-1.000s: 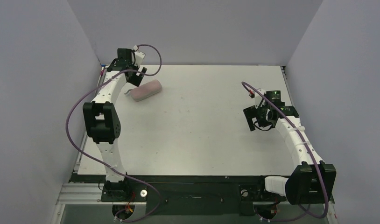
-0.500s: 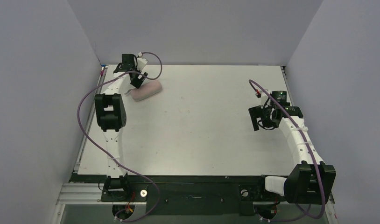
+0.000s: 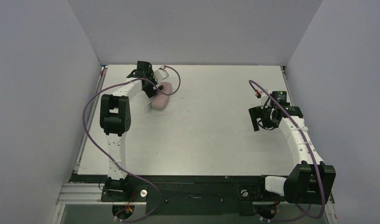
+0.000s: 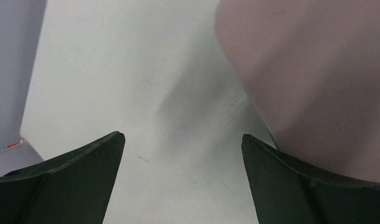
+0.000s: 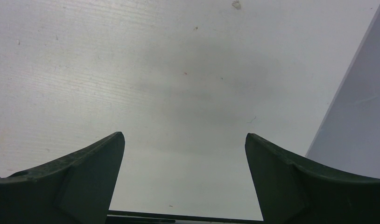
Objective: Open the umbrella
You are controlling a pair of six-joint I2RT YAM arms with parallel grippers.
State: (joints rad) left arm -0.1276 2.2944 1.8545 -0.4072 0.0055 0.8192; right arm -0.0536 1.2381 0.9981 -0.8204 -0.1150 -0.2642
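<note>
A pale pinkish tube (image 3: 161, 96) is the only thing lying on the white table (image 3: 202, 135), at the far left. I take it for the folded umbrella, perhaps in a sleeve; no handle or shaft can be made out.

Within the last second the left arm swung in from the far-left corner, and its tool (image 3: 150, 87) now sits just beside the tube on its left side. The tube has been pushed rightward and turned, so it now points more toward the back wall than it did. In the left wrist view the tool (image 4: 181, 135) has its fingers spread wide, with only bare table between them. The tube (image 4: 314, 79) is a blurred pink mass beyond the finger on the right of that view, not between the two. So the contact looks like a nudge, not a grip. My judgement is that the opening has not begun and the tube has yet to be taken hold of.

The right arm crept a little toward the right wall and has since stayed put. Its tool (image 3: 257, 120) hangs with fingers apart, well away from the tube. The right wrist view shows that tool (image 5: 183, 134) over bare table.

The table is matt white with faint scuffs and specks. Plain grey-lavender walls (image 3: 193, 28) close it in on three sides, and a purple cable (image 3: 87, 126) loops off the left arm.
</note>
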